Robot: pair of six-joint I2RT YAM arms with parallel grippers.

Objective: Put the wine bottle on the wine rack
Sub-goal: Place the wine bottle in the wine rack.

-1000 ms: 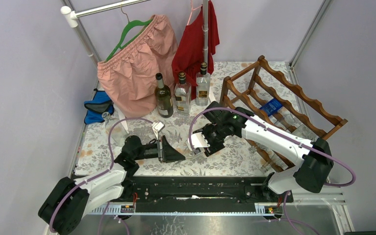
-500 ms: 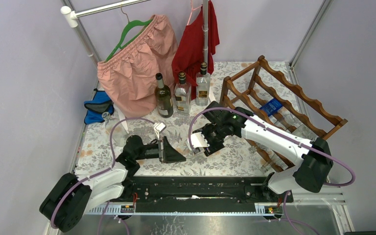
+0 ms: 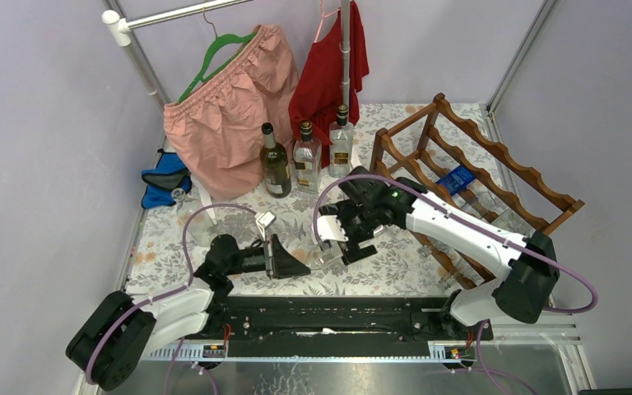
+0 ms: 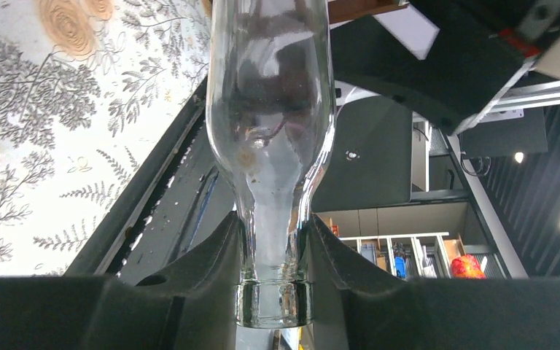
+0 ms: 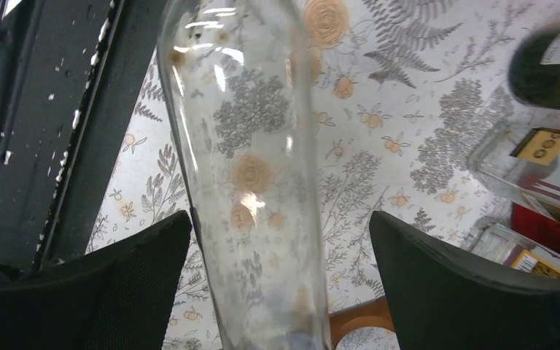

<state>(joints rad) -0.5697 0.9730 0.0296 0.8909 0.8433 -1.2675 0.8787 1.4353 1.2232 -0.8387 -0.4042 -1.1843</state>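
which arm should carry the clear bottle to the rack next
Left, probably: the left tool clamps the clear bottle at its neck, while the right tool stands open around its body. The wine rack sits toward the right, though.

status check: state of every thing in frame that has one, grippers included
glass bottle: clear, gripped at the neck
left gripper: shut on the glass bottle
right gripper: open, one finger on each side of the glass bottle's body
wine rack: upright, a blue-labelled bottle lying in it
dark bottle: standing upright
pink skirt: hanging
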